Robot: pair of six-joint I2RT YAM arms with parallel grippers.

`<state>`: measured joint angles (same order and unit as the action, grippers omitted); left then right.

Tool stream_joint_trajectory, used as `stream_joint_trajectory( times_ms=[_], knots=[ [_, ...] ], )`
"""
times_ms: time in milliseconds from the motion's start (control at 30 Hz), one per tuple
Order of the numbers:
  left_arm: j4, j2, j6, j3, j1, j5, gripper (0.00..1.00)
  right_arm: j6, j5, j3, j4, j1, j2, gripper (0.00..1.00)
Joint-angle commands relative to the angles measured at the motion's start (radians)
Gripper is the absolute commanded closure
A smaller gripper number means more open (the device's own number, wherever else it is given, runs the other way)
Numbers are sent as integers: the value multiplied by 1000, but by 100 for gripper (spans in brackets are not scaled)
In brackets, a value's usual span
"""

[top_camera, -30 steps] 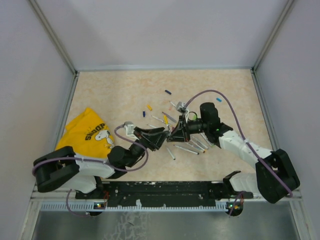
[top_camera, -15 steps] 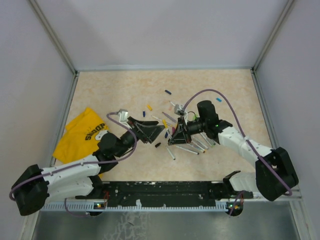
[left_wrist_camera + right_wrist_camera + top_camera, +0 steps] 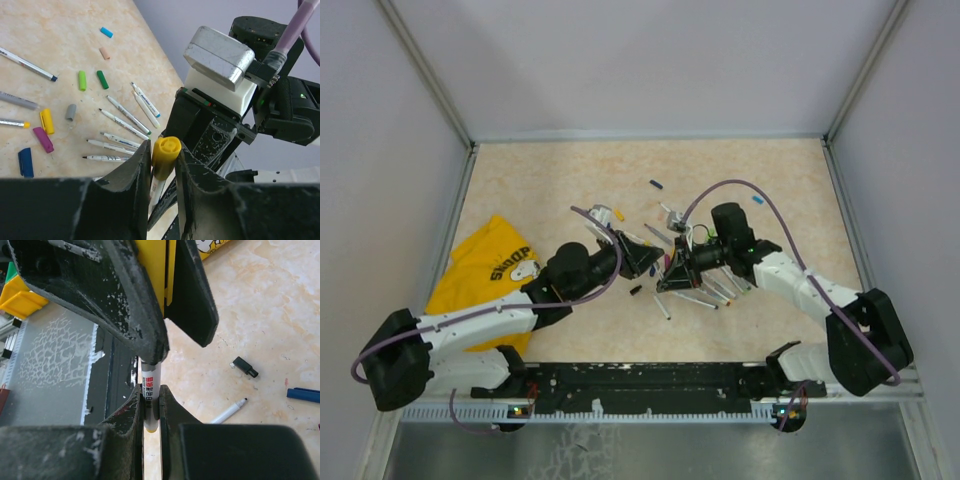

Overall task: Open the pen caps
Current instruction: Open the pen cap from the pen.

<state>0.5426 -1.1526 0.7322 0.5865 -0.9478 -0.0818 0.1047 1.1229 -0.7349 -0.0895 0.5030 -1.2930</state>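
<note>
The fingers [image 3: 136,167] of the left gripper [image 3: 163,159] pinch a yellow cap [image 3: 166,149] from both sides. The fingers [image 3: 131,412] of the right gripper [image 3: 151,407] are clamped tight on the white barrel of the same pen [image 3: 150,384], so the two grippers meet nose to nose over the table [image 3: 550,180]. Just beyond them loose caps [image 3: 102,79] and uncapped pens [image 3: 123,124] lie scattered on the table, and a yellow cloth [image 3: 485,270] sits well off to the left.

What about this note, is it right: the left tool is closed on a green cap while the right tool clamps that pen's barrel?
Not quite: the cap in the left tool is yellow, not green, as the left wrist view shows. The right tool does clamp that pen's barrel.
</note>
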Motion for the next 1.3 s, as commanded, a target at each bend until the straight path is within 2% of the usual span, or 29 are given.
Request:
stream_joint_trajectory(
  times_ms=[0, 133, 267, 300, 433, 467, 633, 867, 1033, 1167, 1267],
  knots=[
    [-74, -2, -43, 54, -3, -74, 70, 18, 20, -54, 17, 9, 1, 100],
    [-68, 27, -77, 52, -3, -108, 65, 18, 18, -56, 14, 9, -5, 100],
    [-75, 46, -90, 52, -2, -112, 66, 18, 14, -57, 14, 9, -5, 100],
    [-76, 48, -90, 50, -2, -109, 68, 18, 12, -56, 14, 9, -5, 100],
    [-53, 64, -90, 32, -1, -109, 97, 24, 7, -56, 11, 9, -10, 100],
    [-29, 74, -92, 22, -1, -112, 100, 35, 4, -56, 3, 11, -11, 100],
    [8, 127, -114, 4, 47, -160, 100, 75, -26, -64, -32, 40, -24, 100],
    [4, 191, -89, 3, 264, -151, 100, 77, -88, -74, -35, 90, -70, 100],
    [-10, 275, -48, -64, 361, -97, 100, 107, -138, -99, -68, 127, -127, 100],
    [-103, 312, -45, -106, 405, -86, 100, 136, -191, -127, -100, 135, -139, 100],
    [-187, 242, -43, -143, 465, 2, 100, 204, -269, -155, -166, 135, -126, 100]
  ],
)
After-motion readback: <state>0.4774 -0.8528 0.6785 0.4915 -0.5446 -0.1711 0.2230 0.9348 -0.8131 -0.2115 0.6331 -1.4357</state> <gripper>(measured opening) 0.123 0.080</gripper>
